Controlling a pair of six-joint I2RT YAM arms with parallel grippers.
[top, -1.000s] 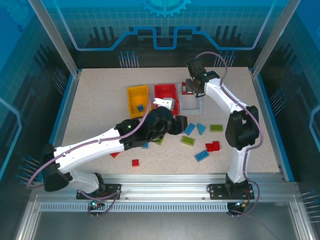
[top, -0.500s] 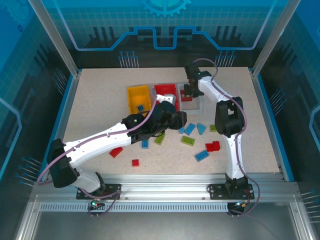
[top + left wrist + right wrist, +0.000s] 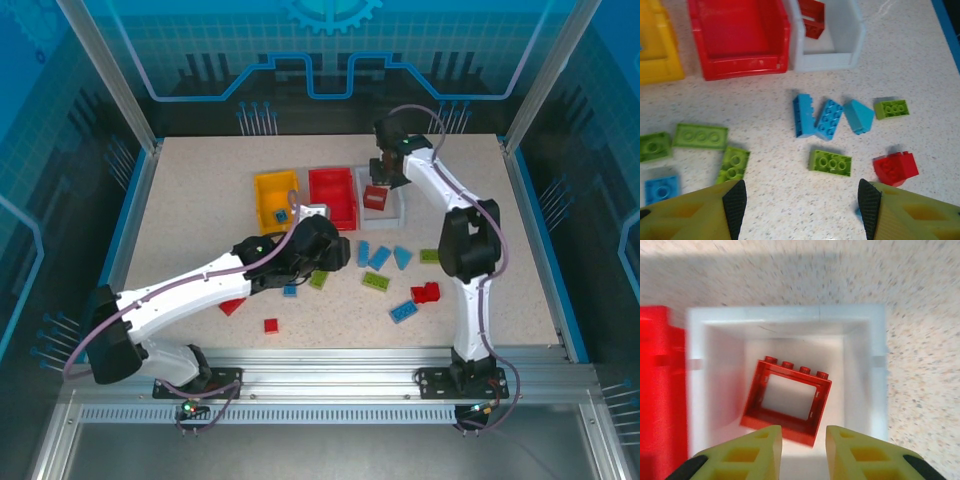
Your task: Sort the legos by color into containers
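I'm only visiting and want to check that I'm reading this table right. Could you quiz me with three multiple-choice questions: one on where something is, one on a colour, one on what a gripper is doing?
1. Where is the red frame-shaped lego?
A) in the red bin
B) in the white bin
C) loose on the table

2. What colour is the small lego inside the yellow-orange bin?
A) blue
B) lime green
C) red

3. How is the left gripper?
A) shut on a green piece
B) shut on a bin's rim
C) open, holding nothing

Answers: 1 B, since it lies tilted on the white bin's floor. 2 A, since the overhead view shows a blue piece there. 3 C, since its fingers stand wide apart with nothing between them.
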